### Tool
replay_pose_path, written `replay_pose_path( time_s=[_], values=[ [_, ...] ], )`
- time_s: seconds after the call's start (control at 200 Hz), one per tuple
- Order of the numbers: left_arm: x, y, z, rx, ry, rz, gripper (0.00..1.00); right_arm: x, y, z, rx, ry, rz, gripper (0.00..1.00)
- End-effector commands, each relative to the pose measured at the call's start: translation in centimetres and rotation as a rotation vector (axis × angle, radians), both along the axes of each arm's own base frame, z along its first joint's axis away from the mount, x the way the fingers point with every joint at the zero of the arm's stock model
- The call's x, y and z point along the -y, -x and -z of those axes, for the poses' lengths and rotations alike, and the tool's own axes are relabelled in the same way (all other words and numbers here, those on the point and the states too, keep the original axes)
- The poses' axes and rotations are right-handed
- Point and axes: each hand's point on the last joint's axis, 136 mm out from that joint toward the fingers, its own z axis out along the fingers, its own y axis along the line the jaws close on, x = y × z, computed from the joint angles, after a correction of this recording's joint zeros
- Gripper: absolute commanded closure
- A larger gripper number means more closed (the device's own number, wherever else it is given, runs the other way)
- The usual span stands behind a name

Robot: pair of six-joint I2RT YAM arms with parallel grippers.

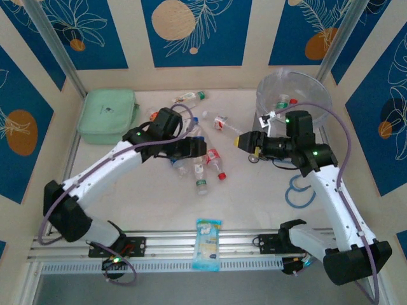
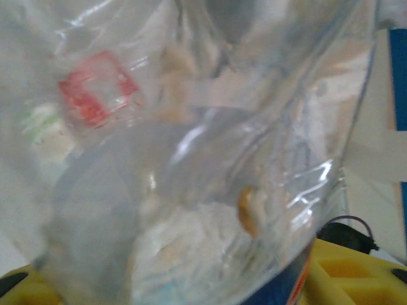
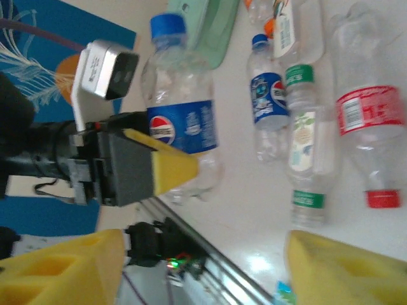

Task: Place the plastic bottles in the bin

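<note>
Mostly undone: round grey bin (image 1: pixel 319 89), two o'clock, holds two clear plastic bottles (image 1: pixel 282 103); your left claw (image 1: pixel 194 147) grips another, right claw (image 1: pixel 244 141) gapes.

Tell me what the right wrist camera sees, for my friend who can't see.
The left gripper holds a blue-capped Pepsi bottle. More bottles lie on the table to its right, with blue, green and red labels. The right gripper sits open along the bottom edge.
</note>
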Motion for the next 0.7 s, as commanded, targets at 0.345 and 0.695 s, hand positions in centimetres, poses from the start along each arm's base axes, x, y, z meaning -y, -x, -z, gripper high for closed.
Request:
replay_pose_path(
  time_s=[0.345,0.695],
  values=[
    [5.1,1.0,-5.1,0.202,0.214,0.337,0.81,-2.7,-3.4,-1.2,-0.008,-0.051,-0.001,0.21],
    [6.2,2.7,-7.0,0.216,0.342,0.455,0.80,-5.2,-4.2,-2.2,-0.045,-0.099,-0.099,0.15]
  ],
)
